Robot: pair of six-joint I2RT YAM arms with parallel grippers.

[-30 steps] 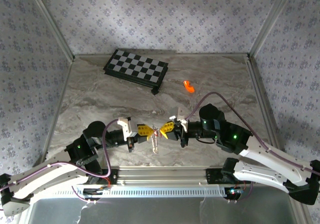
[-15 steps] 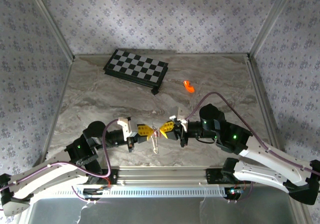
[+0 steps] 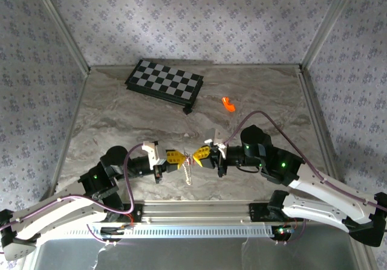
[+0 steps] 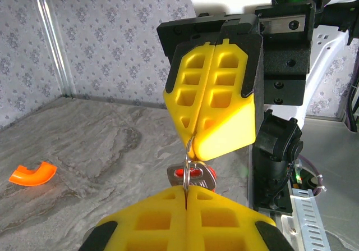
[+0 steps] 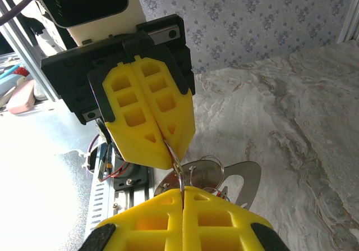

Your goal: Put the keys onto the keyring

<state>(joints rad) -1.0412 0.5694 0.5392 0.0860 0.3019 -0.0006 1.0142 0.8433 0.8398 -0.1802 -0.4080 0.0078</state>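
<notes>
**Left gripper** (image 3: 176, 157): the fingers are pressed flat together. The tips face the right gripper (image 3: 201, 155), and both are held above the table (image 3: 121, 119).

**Right gripper:** it is closed in the same way, with the pads meeting and no gap between them. The two sets of tips stand almost touching, head-on.

**Keyring** (image 4: 188, 153): a thin silver wire loop sits between the two sets of tips. One side is nipped in the seam of the left fingers and the opposite side in the seam of the right fingers, so both grippers grip it at once. Its chain (image 3: 188, 174) hangs straight down from the gap between the tips. Whether the end reaches the table cannot be told.

**Key** (image 4: 193, 174): a red head with a silver part lies just beyond the left tips and directly below the right tips, against the loop. Whether it is threaded on cannot be confirmed.

**Flat silver piece** (image 5: 244, 178): it sits just past the right tips, off to one side.

**Other items:**
- The orange piece (image 3: 228, 104) lies on the table well beyond the right gripper.
- The board (image 3: 164, 83) lies far beyond the left gripper.
</notes>
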